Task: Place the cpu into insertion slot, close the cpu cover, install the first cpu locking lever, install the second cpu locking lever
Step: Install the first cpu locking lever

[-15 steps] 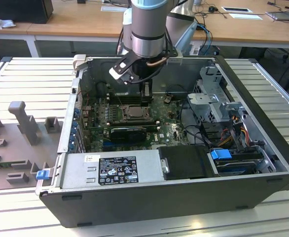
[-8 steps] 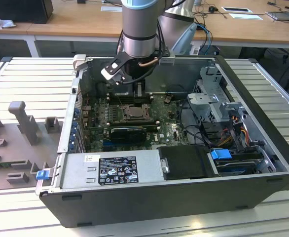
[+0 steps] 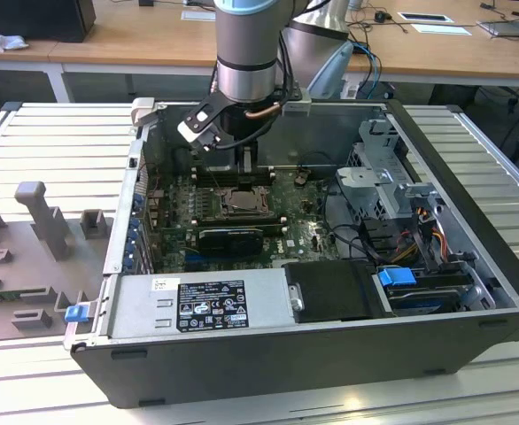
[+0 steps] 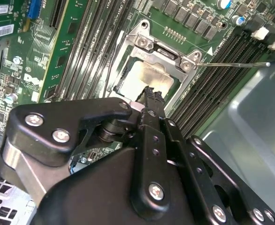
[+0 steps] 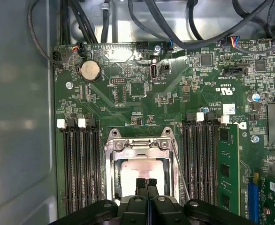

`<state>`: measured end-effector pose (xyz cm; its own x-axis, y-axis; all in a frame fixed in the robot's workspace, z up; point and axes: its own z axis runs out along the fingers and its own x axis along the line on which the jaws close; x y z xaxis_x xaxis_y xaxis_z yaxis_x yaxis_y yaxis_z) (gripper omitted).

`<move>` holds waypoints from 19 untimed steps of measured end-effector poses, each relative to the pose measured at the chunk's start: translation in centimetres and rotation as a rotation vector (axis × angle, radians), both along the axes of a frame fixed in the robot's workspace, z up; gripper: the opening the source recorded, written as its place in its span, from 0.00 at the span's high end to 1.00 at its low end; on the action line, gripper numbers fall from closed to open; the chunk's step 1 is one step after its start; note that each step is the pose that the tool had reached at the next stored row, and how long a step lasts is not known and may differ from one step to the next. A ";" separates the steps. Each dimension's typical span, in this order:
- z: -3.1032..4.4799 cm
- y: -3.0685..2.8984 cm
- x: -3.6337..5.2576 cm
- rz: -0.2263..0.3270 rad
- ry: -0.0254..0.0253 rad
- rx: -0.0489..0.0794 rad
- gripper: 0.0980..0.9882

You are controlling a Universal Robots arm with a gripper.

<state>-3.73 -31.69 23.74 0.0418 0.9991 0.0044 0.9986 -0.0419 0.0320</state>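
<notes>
With the gripper (image 5: 147, 183) fully closed and empty, tips over the cpu (image 5: 137, 168) seated in the insertion slot (image 3: 222, 205) beneath the cpu cover (image 5: 138, 144), a sideways slip risks scratching the chip, and the apparently unlatched locking lever (image 4: 231, 64) leaves the cover free to lift.

Silvery-grey cpu (image 5: 142, 172), dark-silver cpu cover (image 5: 140, 148), green circuit board (image 5: 142, 93) w/ black mem slots (image 5: 81, 168).
</notes>
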 end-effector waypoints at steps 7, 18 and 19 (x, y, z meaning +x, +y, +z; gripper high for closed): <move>1.65 0.00 0.00 0.000 -0.0001 0.000 0.99; 4.74 0.00 0.00 0.000 0.0000 0.000 0.99; 4.95 0.00 0.00 0.000 0.0000 0.000 0.99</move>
